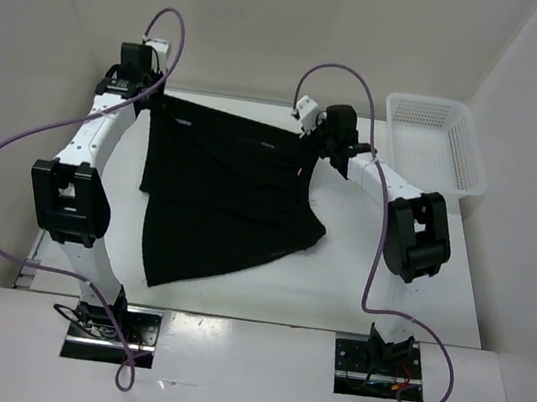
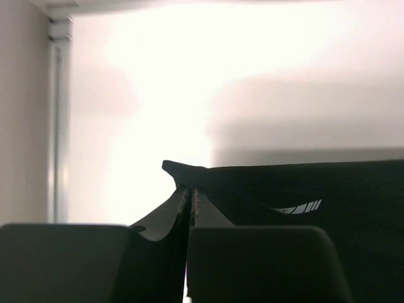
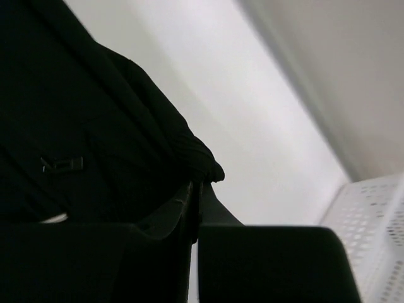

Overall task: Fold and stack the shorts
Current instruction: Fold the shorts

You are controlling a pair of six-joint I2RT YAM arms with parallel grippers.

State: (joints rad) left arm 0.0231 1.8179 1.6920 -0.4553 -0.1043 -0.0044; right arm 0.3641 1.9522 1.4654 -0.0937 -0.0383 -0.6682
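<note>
The black shorts (image 1: 225, 189) hang stretched between my two grippers over the white table, the lower part draped down toward the near side. My left gripper (image 1: 153, 95) is shut on the shorts' far left corner; in the left wrist view the fingers (image 2: 189, 202) pinch the cloth (image 2: 297, 189), which carries a small pale mark. My right gripper (image 1: 311, 132) is shut on the shorts' far right corner; in the right wrist view the fingertips (image 3: 197, 189) clamp a bunched fold of black cloth (image 3: 95, 126).
A white plastic mesh basket (image 1: 429, 144) stands at the far right of the table, also in the right wrist view (image 3: 372, 221). White walls enclose the table on the left, back and right. Purple cables loop over both arms.
</note>
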